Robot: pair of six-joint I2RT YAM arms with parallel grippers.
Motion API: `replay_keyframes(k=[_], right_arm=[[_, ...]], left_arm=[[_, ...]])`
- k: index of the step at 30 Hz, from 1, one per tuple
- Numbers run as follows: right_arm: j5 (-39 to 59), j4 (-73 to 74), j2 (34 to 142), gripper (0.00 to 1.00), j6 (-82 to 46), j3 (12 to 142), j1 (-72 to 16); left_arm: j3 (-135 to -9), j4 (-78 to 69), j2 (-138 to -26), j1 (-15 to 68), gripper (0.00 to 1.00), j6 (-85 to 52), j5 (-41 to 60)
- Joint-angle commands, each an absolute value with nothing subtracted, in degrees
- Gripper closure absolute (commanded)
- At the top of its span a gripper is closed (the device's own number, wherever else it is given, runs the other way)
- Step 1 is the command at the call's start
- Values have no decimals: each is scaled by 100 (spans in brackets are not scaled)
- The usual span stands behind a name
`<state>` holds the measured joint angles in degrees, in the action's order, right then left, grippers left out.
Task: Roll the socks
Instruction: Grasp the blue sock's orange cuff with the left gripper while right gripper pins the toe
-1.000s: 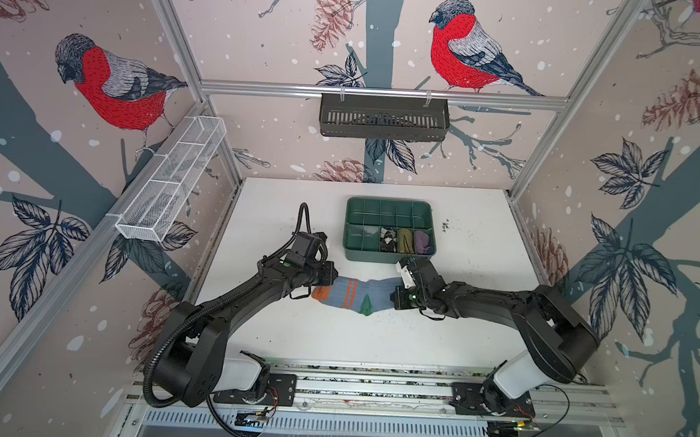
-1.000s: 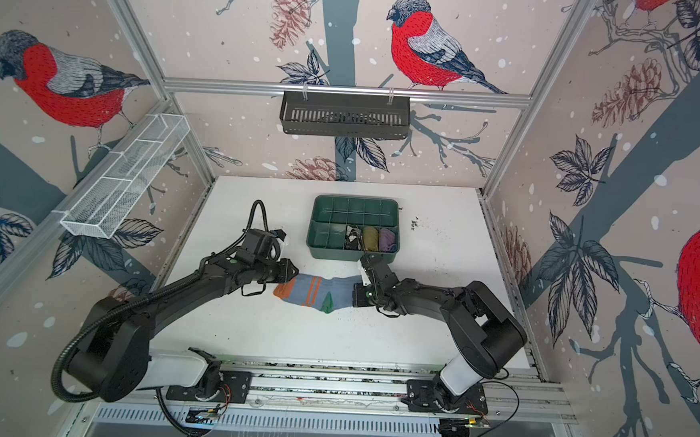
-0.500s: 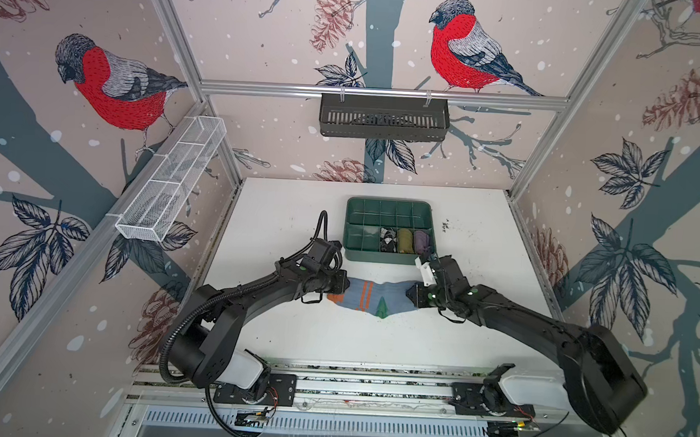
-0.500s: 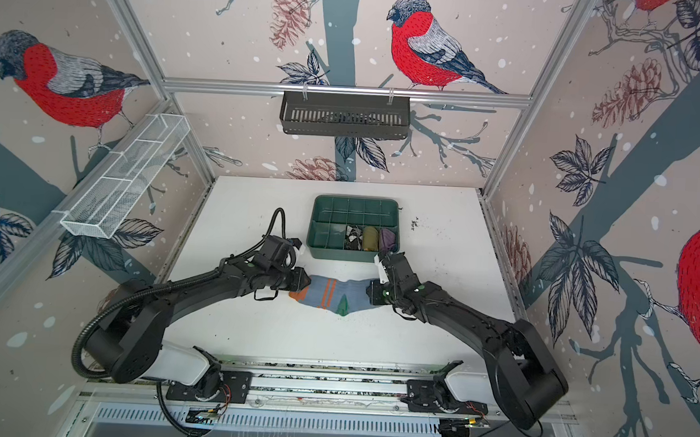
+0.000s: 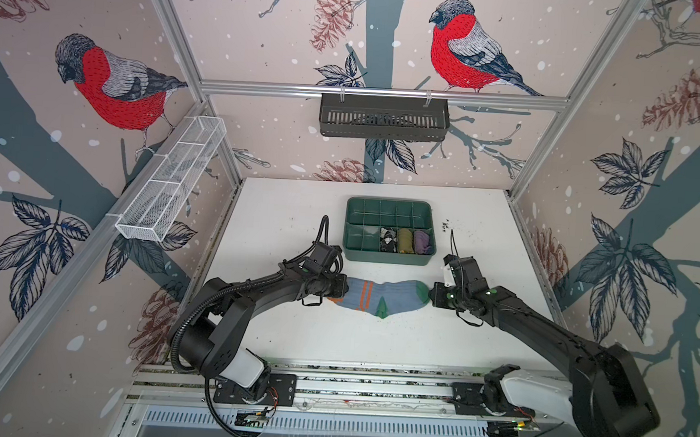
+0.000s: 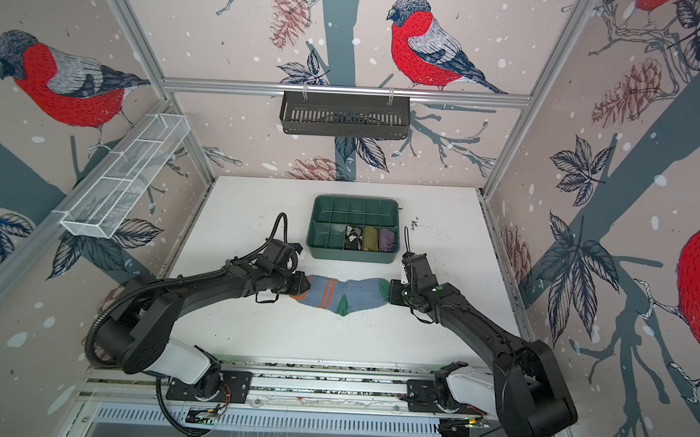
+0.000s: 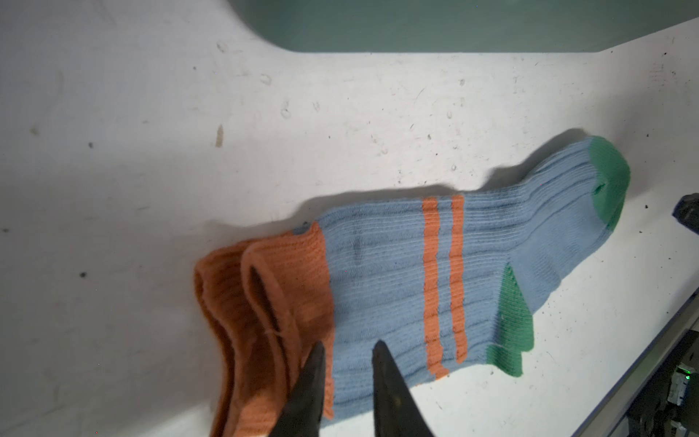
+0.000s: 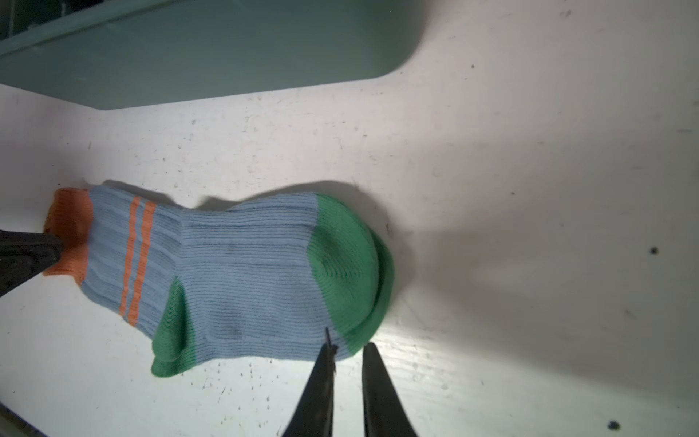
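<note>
From above, both wrists hid their fingertips, so I went by the wrist cameras: left gripper (image 7: 348,344) slightly parted over the orange cuff, right gripper (image 8: 348,346) parted at the green toe, neither pinching anything. The light blue sock (image 5: 381,296) lay flat on the table (image 5: 282,215) near the green tray (image 5: 385,256) (second cuff peeking beneath); the argyle sock (image 5: 386,238) sat bundled in a tray compartment.

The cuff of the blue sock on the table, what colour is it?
The cuff is orange, seen best in the left wrist view.
</note>
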<state>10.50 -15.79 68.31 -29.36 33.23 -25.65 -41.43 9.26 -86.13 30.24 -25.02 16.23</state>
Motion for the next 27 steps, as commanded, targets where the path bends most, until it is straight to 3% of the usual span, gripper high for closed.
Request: replay_keyframes(k=[1, 5, 9, 17, 27], right_arm=[[1233, -1525, 6720, 82, -2905, 3346, -2702], [1222, -1523, 6762, 82, -2883, 3444, -2839], [1252, -1404, 6849, 82, -2905, 3437, -2947], [1254, -1303, 6904, 82, -2929, 3437, -3182], [1275, -1224, 6960, 82, -2900, 3418, -3182]], left_arm=[[-4095, 785, -8533, 3032, 68, -2528, 1342], [-4178, 1058, -8331, 3032, 49, -2558, 903], [-4261, 1277, -8166, 3032, 45, -2508, 498], [-4500, 1815, -8597, 3032, 49, -2399, 97], [-4482, 1628, -8752, 3032, 50, -2371, 492]])
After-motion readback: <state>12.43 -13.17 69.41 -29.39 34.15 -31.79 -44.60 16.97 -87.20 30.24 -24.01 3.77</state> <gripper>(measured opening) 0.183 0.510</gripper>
